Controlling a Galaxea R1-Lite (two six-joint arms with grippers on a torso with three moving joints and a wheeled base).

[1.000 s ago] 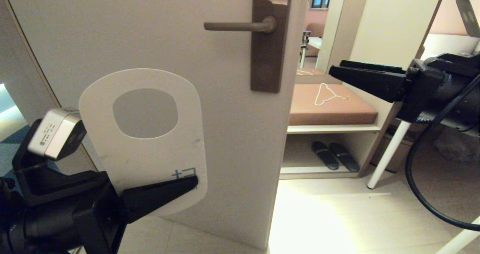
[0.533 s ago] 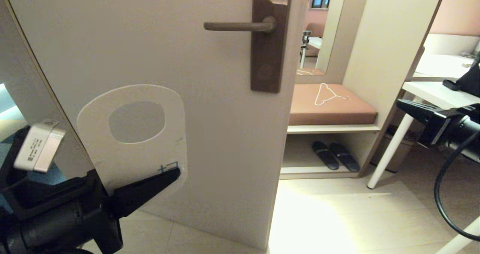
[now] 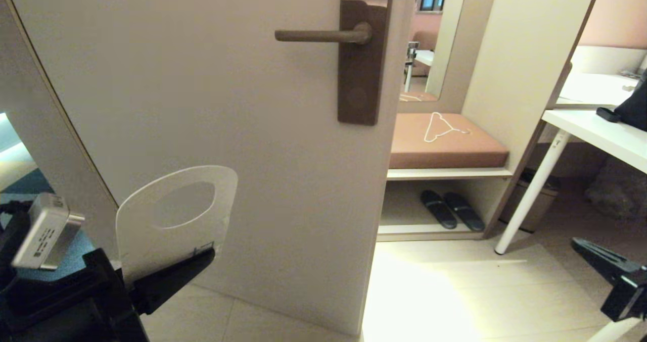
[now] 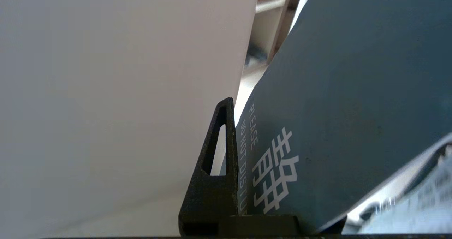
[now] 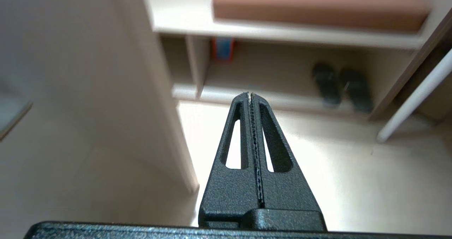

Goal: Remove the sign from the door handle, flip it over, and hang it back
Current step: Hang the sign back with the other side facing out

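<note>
Sign (image 3: 172, 221), white face out, sits pinched in my left gripper (image 3: 199, 257) at lower left, far below the bare handle (image 3: 318, 35); my right gripper (image 5: 250, 95), empty, is closed; the sign is moving away from the handle.
</note>
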